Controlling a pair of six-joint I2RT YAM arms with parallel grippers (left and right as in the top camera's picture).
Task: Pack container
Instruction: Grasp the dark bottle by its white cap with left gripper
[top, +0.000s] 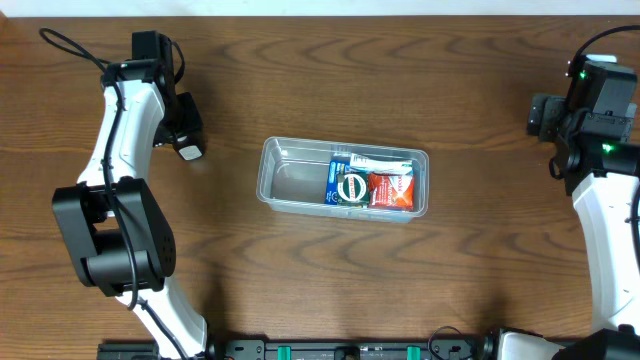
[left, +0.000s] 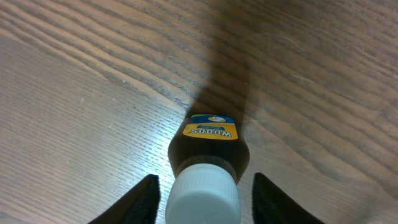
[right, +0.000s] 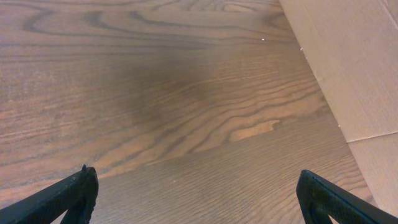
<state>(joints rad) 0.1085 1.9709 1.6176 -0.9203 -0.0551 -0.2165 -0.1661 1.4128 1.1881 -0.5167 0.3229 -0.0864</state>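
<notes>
The clear plastic container (top: 290, 182) lies at the table's middle. Its right half holds a blue packet with a round green-and-white mark (top: 347, 184) and a red packet (top: 391, 190); its left half is bare. My left gripper (top: 187, 138) (left: 202, 196) is open, left of the container. Its fingers flank the white cap of a small dark bottle (left: 211, 146) (top: 190, 153) with a yellow-and-blue label, with a gap on each side. My right gripper (top: 543, 113) (right: 199, 199) is open wide and empty above bare wood at the far right.
A beige cardboard-like surface (right: 348, 62) stands at the right of the right wrist view. The left arm's base and links (top: 110, 235) occupy the left side of the table, the right arm (top: 605, 200) the right edge.
</notes>
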